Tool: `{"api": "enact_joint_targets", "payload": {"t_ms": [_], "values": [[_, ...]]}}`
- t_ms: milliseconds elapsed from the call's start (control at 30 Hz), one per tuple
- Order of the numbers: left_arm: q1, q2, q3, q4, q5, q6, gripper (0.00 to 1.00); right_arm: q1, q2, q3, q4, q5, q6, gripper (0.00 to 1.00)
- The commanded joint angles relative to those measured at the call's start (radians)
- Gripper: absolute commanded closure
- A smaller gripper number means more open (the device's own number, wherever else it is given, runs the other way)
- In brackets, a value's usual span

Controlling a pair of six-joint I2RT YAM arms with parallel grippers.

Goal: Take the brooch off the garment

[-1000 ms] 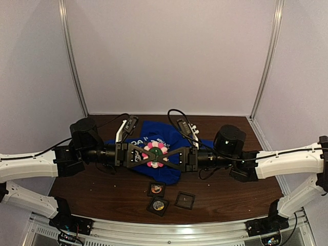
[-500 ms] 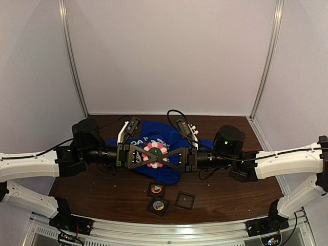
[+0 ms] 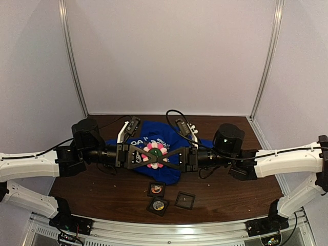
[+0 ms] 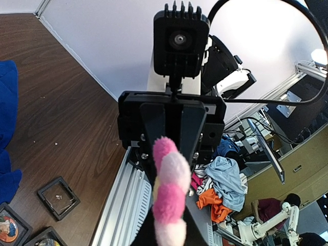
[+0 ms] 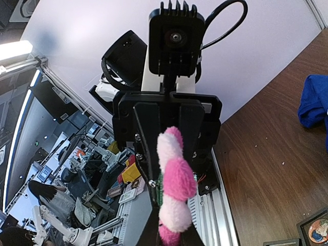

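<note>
Horizontally, left gripper and right gripper pinch brooch.

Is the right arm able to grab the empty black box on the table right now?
Probably not yet. Nothing blocks the empty box, but the right fingers are shut on the fluffy brooch over the blue shirt.

Plain white walls boxed in the back and sides, with aluminium posts in the corners. The surface was dark brown wood with a metal rail along the near edge. Past that was a cluttered lab with a heap of clothes and a bright ceiling light.
</note>
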State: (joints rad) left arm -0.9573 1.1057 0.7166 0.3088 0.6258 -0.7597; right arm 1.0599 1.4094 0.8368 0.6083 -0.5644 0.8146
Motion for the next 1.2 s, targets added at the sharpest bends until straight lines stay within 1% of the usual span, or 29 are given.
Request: {"api": "enact_joint_targets", "payload": {"t_ms": [0, 67, 233, 267, 333, 433, 633, 867, 1167], "values": [[-0.004, 0.002, 0.010, 0.061, -0.019, -0.021, 1.00, 0.004, -0.020, 0.024, -0.103, 0.011, -0.084, 0.91], [-0.004, -0.005, 0.020, 0.026, -0.033, -0.023, 1.00, 0.003, -0.054, 0.022, -0.143, 0.044, -0.126, 0.74], [-0.004, -0.025, 0.040, -0.037, -0.028, -0.027, 1.00, 0.003, -0.135, -0.007, -0.225, 0.145, -0.246, 0.38], [-0.004, -0.030, 0.045, -0.059, -0.022, -0.021, 1.00, 0.004, -0.147, -0.023, -0.231, 0.165, -0.263, 0.32], [-0.003, -0.037, 0.049, -0.081, -0.015, -0.015, 1.00, 0.008, -0.160, -0.045, -0.242, 0.214, -0.294, 0.24], [-0.004, -0.043, 0.055, -0.097, -0.002, -0.011, 1.00, 0.011, -0.150, -0.060, -0.263, 0.267, -0.327, 0.19], [-0.004, -0.039, 0.072, -0.111, 0.021, -0.011, 1.00, 0.042, -0.101, -0.040, -0.290, 0.292, -0.375, 0.16], [-0.004, -0.026, 0.081, -0.117, 0.020, -0.011, 1.00, 0.067, -0.066, -0.013, -0.302, 0.273, -0.400, 0.15], [-0.003, -0.004, 0.077, -0.122, 0.039, -0.003, 1.00, 0.070, -0.074, 0.010, -0.276, 0.204, -0.383, 0.15]]}}
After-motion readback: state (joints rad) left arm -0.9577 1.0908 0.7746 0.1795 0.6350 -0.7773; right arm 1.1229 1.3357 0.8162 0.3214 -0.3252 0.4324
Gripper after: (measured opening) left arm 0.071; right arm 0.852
